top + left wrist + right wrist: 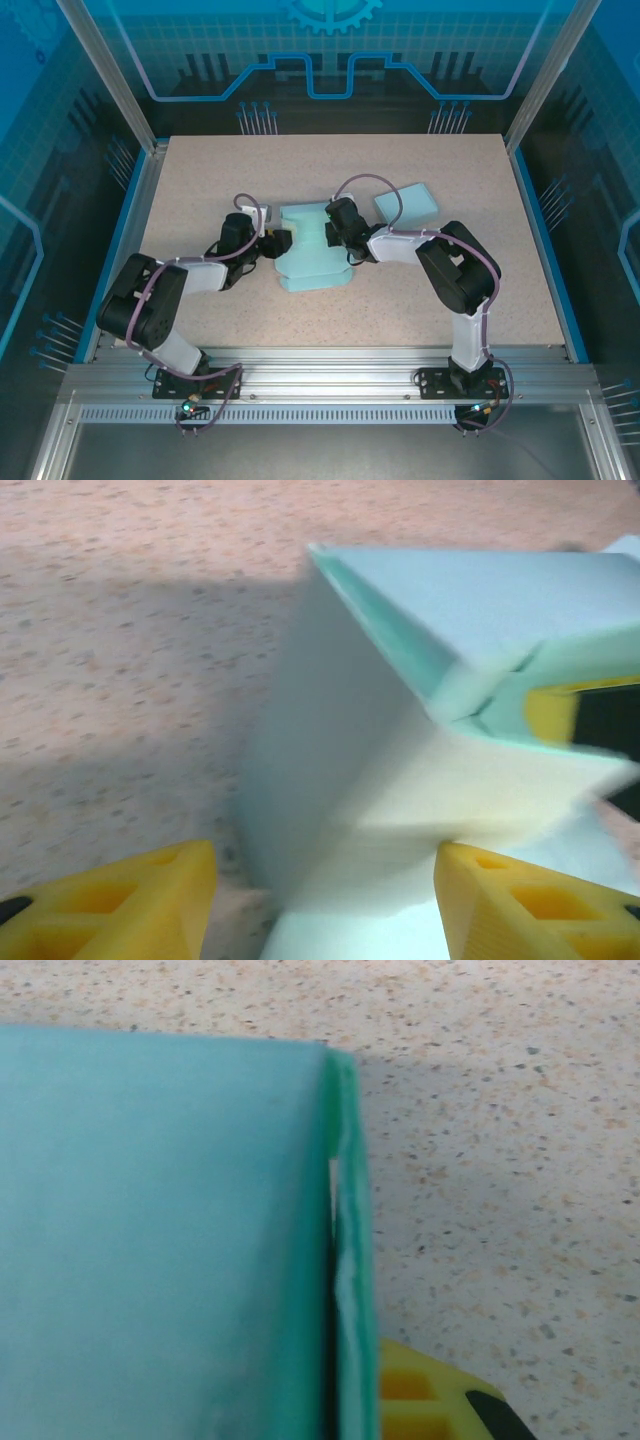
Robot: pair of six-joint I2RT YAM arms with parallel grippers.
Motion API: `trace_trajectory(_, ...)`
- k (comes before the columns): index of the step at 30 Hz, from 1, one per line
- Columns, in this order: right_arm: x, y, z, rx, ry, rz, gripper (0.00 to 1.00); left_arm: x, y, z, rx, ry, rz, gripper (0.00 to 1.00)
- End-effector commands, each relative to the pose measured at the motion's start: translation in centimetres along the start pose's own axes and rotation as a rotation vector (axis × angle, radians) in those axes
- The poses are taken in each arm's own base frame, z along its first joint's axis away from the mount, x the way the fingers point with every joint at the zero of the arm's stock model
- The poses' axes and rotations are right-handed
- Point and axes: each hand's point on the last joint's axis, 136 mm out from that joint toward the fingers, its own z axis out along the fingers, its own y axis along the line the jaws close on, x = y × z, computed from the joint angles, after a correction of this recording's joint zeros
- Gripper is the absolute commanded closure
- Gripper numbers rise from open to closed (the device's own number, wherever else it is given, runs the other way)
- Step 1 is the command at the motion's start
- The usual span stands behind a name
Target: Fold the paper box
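As it sat on tabletop, paper box was flanked.
Corner lay inside gaping left pincer; right pincer pinched wall.

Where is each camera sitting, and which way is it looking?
Top external: high behind the arms, looking down at the table, the paper box, both arms, left hand and right hand.
Left wrist: on the left arm, looking low across the table at the box's side; its two yellow fingers show at the bottom.
Right wrist: on the right arm, close up on a box wall; one yellow finger shows.
Shared: all three see the box and speckled table.
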Motion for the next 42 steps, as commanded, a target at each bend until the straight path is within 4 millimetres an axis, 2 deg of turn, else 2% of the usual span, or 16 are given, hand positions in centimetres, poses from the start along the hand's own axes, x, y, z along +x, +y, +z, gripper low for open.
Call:
trace_trajectory(1,3.7,0.9,0.2,-0.036,0.128,-0.053,0.97,-1.1,-2.9,0.2,0.133,-0.038,0.064,0.38)
trace_trajectory(4,3.6,0.9,0.2,-0.037,0.127,-0.053,0.97,-1.4,-3.7,0.2,0.177,-0.042,0.077,0.34)
trace_trajectory(11,3.7,0.8,0.1,-0.035,0.129,-0.054,0.97,-0.9,-2.1,0.8,0.097,-0.029,0.070,0.42)
trace_trajectory(18,3.9,1.0,0.2,-0.042,0.133,-0.055,0.97,-1.9,0.4,1.5,-0.042,-0.079,0.076,0.56)
trace_trajectory(21,4.1,0.9,0.2,-0.040,0.136,-0.056,0.97,-2.9,1.7,1.7,-0.116,-0.133,0.051,0.67)
trace_trajectory(26,4.2,0.7,-0.1,-0.032,0.135,-0.063,0.97,-3.3,2.2,2.5,-0.143,-0.164,0.029,0.67)
trace_trajectory(31,4.6,0.5,-0.1,-0.027,0.145,-0.066,0.97,-2.8,3.0,3.1,-0.206,-0.156,-0.001,0.68)
trace_trajectory(32,4.6,0.5,-0.1,-0.026,0.148,-0.067,0.97,-2.8,3.1,3.0,-0.214,-0.162,-0.016,0.68)
trace_trajectory(36,4.2,0.5,-0.3,-0.017,0.156,-0.070,0.97,-3.6,3.1,2.4,-0.234,-0.180,-0.084,0.90)
trace_trajectory(37,4.1,0.6,-0.5,-0.013,0.161,-0.074,0.97,-3.7,2.9,2.2,-0.232,-0.171,-0.094,0.93)
trace_trajectory(39,3.9,0.6,-0.9,-0.005,0.184,-0.085,0.97,-4.2,2.1,1.7,-0.226,-0.139,-0.109,0.94)
trace_trajectory(42,3.6,0.1,-1.9,0.045,0.244,-0.108,0.97,-3.7,2.0,0.3,-0.286,-0.020,-0.193,0.93)
